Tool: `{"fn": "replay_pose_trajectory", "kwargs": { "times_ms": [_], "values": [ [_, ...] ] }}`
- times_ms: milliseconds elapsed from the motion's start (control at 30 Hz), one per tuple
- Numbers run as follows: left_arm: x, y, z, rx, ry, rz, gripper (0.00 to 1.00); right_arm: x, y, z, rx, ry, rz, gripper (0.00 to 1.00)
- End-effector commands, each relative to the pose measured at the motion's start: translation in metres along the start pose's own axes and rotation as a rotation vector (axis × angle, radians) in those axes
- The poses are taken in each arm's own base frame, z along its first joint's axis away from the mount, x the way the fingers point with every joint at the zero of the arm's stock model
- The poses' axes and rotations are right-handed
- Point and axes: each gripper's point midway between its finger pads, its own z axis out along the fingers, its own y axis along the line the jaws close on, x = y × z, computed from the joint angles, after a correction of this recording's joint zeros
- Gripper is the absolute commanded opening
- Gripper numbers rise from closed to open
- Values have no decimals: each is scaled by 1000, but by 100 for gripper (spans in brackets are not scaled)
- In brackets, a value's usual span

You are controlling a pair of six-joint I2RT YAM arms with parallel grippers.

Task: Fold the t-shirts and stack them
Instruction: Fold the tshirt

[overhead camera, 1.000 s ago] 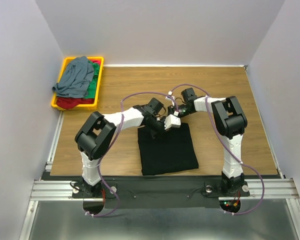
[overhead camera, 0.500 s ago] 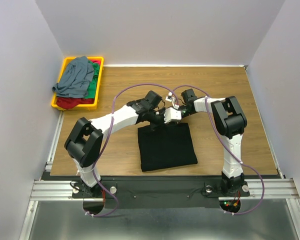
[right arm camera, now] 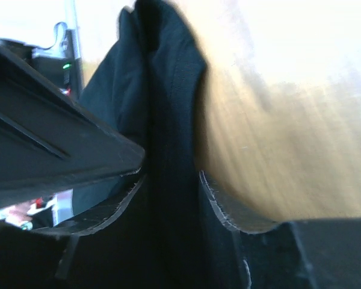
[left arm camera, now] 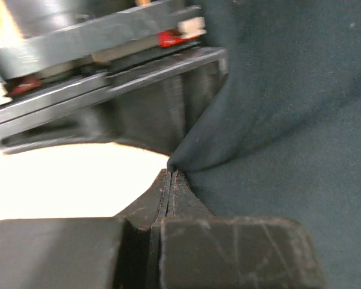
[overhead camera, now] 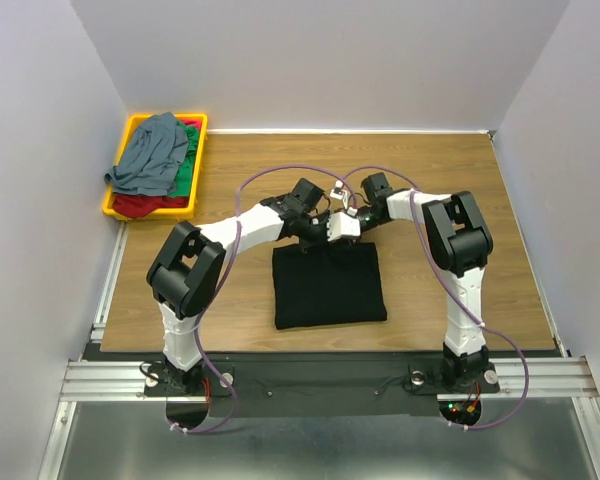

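A large black t-shirt (overhead camera: 330, 288) lies folded into a rectangle in the middle of the table. Both grippers meet at its far edge. My left gripper (overhead camera: 316, 240) (left arm camera: 170, 171) is shut, pinching a thin corner of the black cloth (left arm camera: 289, 120) at its tips. My right gripper (overhead camera: 343, 231) (right arm camera: 168, 180) holds a thick fold of the same shirt (right arm camera: 168, 108) between its jaws, and the cloth fills the gap. The grey-blue t-shirt (overhead camera: 152, 155), green t-shirt (overhead camera: 186, 176) and red t-shirt (overhead camera: 138, 206) lie heaped at the far left.
The heap sits in a yellow tray (overhead camera: 114, 208) hanging over the table's far left corner. Bare wood (overhead camera: 460, 250) lies right of the black shirt. White walls close in on three sides.
The black shirt slid away from the near edge and a little to the left, and its sides squared up. The left gripper moved farther back with it, and the left arm's elbow swung.
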Motion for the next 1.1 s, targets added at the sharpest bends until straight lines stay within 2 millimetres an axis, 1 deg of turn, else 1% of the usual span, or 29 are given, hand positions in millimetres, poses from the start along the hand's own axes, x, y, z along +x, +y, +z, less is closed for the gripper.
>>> {"fn": "replay_pose_trajectory", "kwargs": {
  "times_ms": [0, 33, 67, 100, 133, 167, 200, 233, 267, 300, 333, 367, 400, 433, 467, 500, 533, 567, 600, 633, 667, 700, 733, 767, 800, 867, 900, 1067],
  "values": [
    [-8, 17, -3, -56, -38, 60, 0, -24, -65, -35, 366, -20, -57, 47],
    [-6, 17, -1, -56, -33, 57, 0, -26, -68, -42, 398, -28, -51, 48],
    [-5, 19, -1, -57, -32, 61, 0, -42, -69, -55, 454, -56, -73, 52],
    [-3, 18, 2, -48, -31, 60, 3, -49, -74, -70, 488, -83, -61, 53],
    [-1, 19, 3, -46, -29, 62, 3, -56, -73, -79, 504, -103, -65, 54],
    [0, 20, 4, -46, -29, 58, 4, -67, -71, -96, 523, -131, -72, 57],
    [1, 21, 3, -45, -33, 55, 6, -73, -66, -99, 526, -139, -84, 57],
    [2, 22, 5, -41, -30, 56, 11, -75, -66, -112, 535, -155, -77, 57],
    [4, 25, 3, -45, -29, 50, 13, -73, -59, -115, 509, -150, -64, 58],
    [2, 26, 1, -38, -36, 50, 17, -77, -54, -128, 509, -168, -73, 58],
    [0, 29, -1, -41, -46, 40, 25, -76, -49, -131, 498, -173, -68, 58],
    [-3, 32, -6, -45, -60, 31, 30, -71, -44, -134, 486, -169, -55, 58],
    [-12, 41, -16, -56, -92, 24, 33, -62, -39, -135, 459, -164, -47, 58],
    [-13, 43, -22, -57, -101, -10, 39, -62, -28, -139, 453, -171, -63, 58],
    [-18, 47, -30, -68, -118, -27, 45, -56, -25, -139, 444, -167, -52, 58],
    [-24, 49, -38, -66, -146, -42, 48, -52, -19, -138, 424, -165, -55, 58],
    [-27, 58, -56, -89, -167, -73, 49, -41, -15, -135, 405, -153, -38, 59],
    [-30, 60, -65, -90, -185, -119, 50, -41, -5, -135, 384, -162, -53, 59],
    [-35, 61, -79, -94, -215, -150, 50, -37, -2, -134, 372, -161, -48, 59],
    [-28, 64, -88, -99, -218, -199, 50, -31, 1, -131, 356, -156, -37, 59],
    [-25, 64, -94, -95, -224, -233, 50, -29, 3, -130, 348, -156, -32, 59],
    [-23, 61, -99, -87, -233, -289, 50, -28, 3, -129, 340, -158, -24, 59],
    [-15, 54, -102, -84, -225, -327, 50, -26, 4, -127, 332, -156, -21, 59],
    [-6, 55, -107, -93, -223, -372, 50, -22, 3, -126, 326, -152, -14, 59],
    [3, 43, -107, -77, -217, -421, 50, -22, 3, -124, 321, -152, -11, 59],
    [18, 37, -109, -82, -208, -491, 50, -20, 0, -122, 312, -152, 1, 59],
    [27, 28, -108, -76, -202, -545, 50, -20, 0, -121, 305, -151, 4, 59],
    [48, 12, -107, -68, -209, -660, 49, -16, -6, -117, 295, -149, 22, 58]
  ]
}}
